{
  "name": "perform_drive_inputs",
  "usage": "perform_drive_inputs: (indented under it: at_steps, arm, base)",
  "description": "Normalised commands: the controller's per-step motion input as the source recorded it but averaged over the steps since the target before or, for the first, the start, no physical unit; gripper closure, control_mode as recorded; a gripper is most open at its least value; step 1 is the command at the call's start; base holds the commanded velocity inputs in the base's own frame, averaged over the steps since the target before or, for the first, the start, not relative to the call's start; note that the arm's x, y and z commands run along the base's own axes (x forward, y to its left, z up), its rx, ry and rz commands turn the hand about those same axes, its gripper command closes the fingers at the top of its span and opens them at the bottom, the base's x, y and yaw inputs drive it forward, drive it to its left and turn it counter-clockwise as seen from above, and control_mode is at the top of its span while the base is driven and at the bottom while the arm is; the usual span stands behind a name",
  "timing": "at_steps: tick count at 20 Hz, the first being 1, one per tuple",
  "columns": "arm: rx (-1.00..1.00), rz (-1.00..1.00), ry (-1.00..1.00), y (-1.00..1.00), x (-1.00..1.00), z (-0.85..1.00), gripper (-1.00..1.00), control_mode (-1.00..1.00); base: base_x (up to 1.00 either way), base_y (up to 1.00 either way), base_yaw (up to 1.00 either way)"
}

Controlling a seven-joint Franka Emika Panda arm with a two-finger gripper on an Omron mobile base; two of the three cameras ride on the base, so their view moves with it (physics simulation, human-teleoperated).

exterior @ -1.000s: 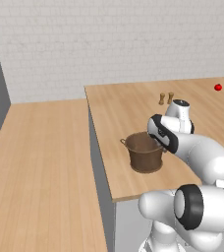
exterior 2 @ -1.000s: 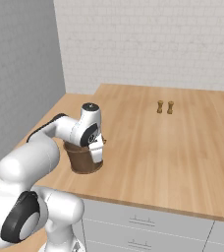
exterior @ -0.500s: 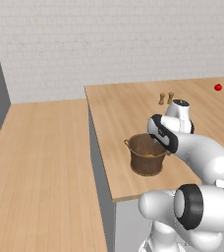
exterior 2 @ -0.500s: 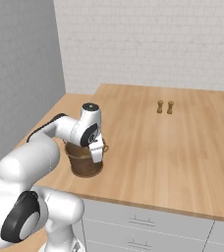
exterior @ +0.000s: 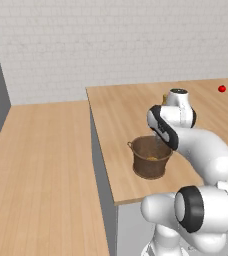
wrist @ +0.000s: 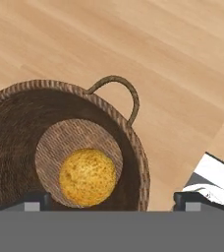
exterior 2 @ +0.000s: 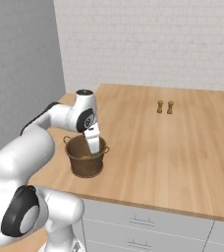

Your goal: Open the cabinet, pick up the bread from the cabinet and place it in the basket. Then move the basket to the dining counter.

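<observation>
Basket (exterior: 150,157) nearer counter edge now, one bread (wrist: 88,176) inside, gripper (wrist: 111,199) wide astride rim.

In the hand view the basket (wrist: 45,128) is cut off at the left edge. Only the jaw tips are seen, wide apart and gripping nothing.

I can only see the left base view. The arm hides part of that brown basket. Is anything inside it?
Observer: Yes, the bread lies on the floor of the basket, seen from the hand view.
Operator: Is the gripper holding it?
Observer: No, the gripper is open, one finger tip inside the basket's rim, one outside.
Operator: What is behind the arm on the counter?
Observer: Two small brown shakers stand side by side in the right base view.
</observation>
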Motion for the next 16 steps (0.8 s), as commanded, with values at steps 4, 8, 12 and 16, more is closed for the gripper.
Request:
perform_drive_inputs:
  at_steps: [4, 8, 12, 16]
  arm:
    - [-0.14, 0.13, 0.03, 0.01, -0.5, 0.5, -1.0, -1.0]
    - [-0.04, 0.3, -0.04, 0.09, -0.97, 0.2, -1.0, -1.0]
    - [0.0, 0.46, -0.13, 0.08, -1.0, 0.01, -1.0, -1.0]
    - [0.0, 0.58, -0.09, 0.1, -0.91, 0.11, -1.0, -1.0]
  base:
    - [0.0, 0.0, 0.0]
    - [0.0, 0.0, 0.0]
    - [0.0, 0.0, 0.0]
    - [0.0, 0.0, 0.0]
